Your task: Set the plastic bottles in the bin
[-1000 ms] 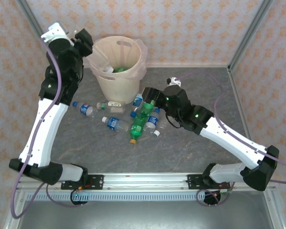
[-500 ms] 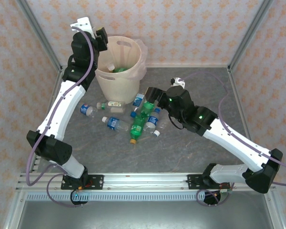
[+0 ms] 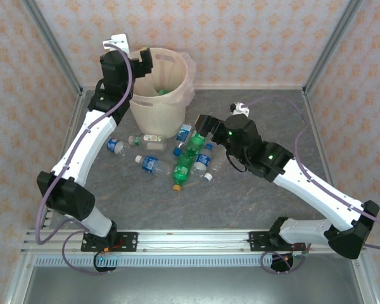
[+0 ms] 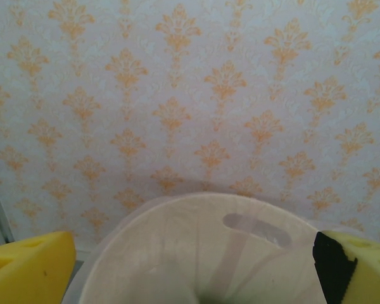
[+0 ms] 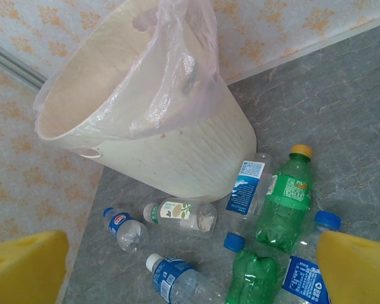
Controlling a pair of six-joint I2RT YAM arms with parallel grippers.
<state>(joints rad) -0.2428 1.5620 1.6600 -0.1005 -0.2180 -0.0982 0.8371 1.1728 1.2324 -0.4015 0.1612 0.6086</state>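
From above: left gripper [image 3: 144,61] spread wide, empty, at the bin [image 3: 153,114] rim, a green bottle [image 3: 162,92] inside just beyond it. Right gripper [image 3: 199,130] equally wide, empty, high above the plastic bottles [image 3: 185,163] strewn on the table [image 3: 253,202].

Left wrist: yellow left fingers [image 4: 25,266] far apart, bin mouth and handle hole [image 4: 253,229] straight ahead.

Right wrist: right fingers [image 5: 25,269] apart, yellow-capped green bottle [image 5: 284,199] and blue-labelled clear bottle [image 5: 246,187] ahead between them, bin beyond, liner bag [image 5: 177,69] over its rim.

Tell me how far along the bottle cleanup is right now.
Done: at least one green bottle lies inside the tall cream plastic bin. In hand: nothing; the left gripper hangs open above the bin's rim, the right gripper open over the loose small plastic bottles. Left: around eight of them, green and clear, on the grey stone-patterned table.
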